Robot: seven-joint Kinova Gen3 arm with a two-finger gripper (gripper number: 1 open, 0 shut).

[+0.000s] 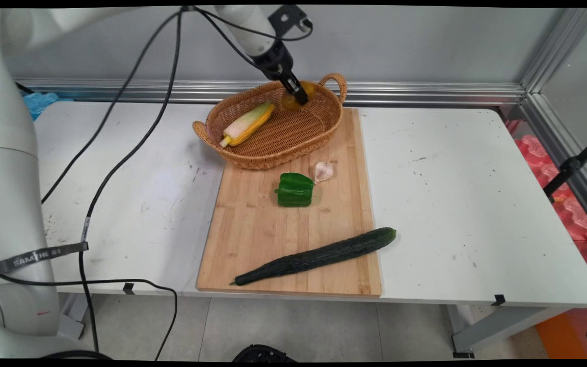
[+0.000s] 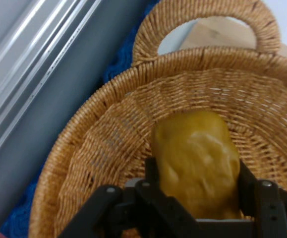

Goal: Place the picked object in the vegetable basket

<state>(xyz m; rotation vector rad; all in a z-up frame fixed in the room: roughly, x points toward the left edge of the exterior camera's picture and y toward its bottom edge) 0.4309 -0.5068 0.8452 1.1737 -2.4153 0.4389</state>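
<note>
My gripper (image 1: 299, 97) reaches down into the far right end of a wicker basket (image 1: 268, 162), shut on a lumpy yellow vegetable (image 1: 288, 102). In the hand view the yellow vegetable (image 2: 198, 153) sits between both fingers of the gripper (image 2: 198, 172), just above the basket's woven wall (image 2: 108, 129) and below its loop handle (image 2: 207, 15). An ear of corn (image 1: 249, 123) in pale husk lies in the basket's left half.
The basket stands on the far end of a wooden cutting board (image 1: 252, 239). A green bell pepper (image 1: 294, 189) and a garlic bulb (image 1: 323, 171) lie mid-board, and a long cucumber (image 1: 319, 255) lies across its near end. Black cables hang at left.
</note>
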